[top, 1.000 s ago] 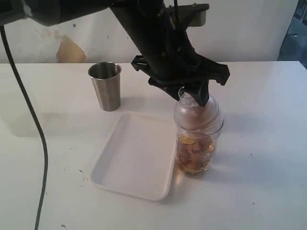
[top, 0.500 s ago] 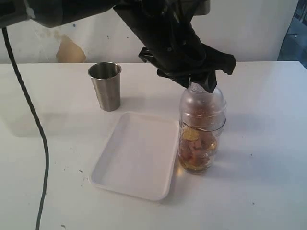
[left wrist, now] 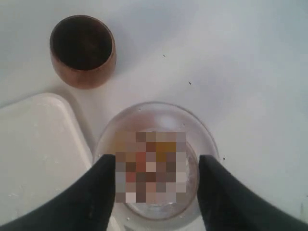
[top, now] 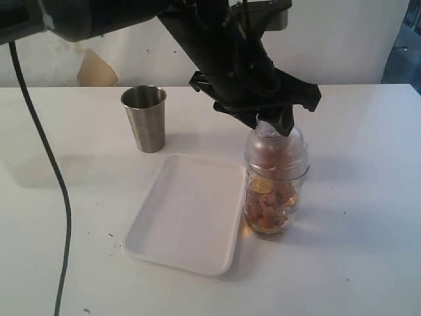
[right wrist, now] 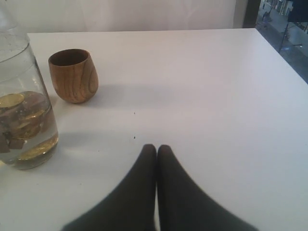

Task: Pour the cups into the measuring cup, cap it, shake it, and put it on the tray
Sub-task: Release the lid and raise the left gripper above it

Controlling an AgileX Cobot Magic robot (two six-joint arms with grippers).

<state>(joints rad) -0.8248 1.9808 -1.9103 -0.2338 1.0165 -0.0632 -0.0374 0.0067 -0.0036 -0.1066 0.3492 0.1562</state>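
Clear measuring cup (top: 275, 197) is filled and capped, on the table (top: 355, 197) just beside the tray (top: 184, 217), my left pincer (top: 268, 124) clamped on its lid (top: 276, 141), right pincer (right wrist: 157, 154) pressed together, shaking and traying to go.

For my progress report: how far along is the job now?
Done: wooden cup and steel tumbler stand upright aside; the measuring cup holds pieces in liquid, domed lid on. In hand: left gripper clamps the lid. Left: shaking, perhaps, and setting it on the tray; it stands beside it.
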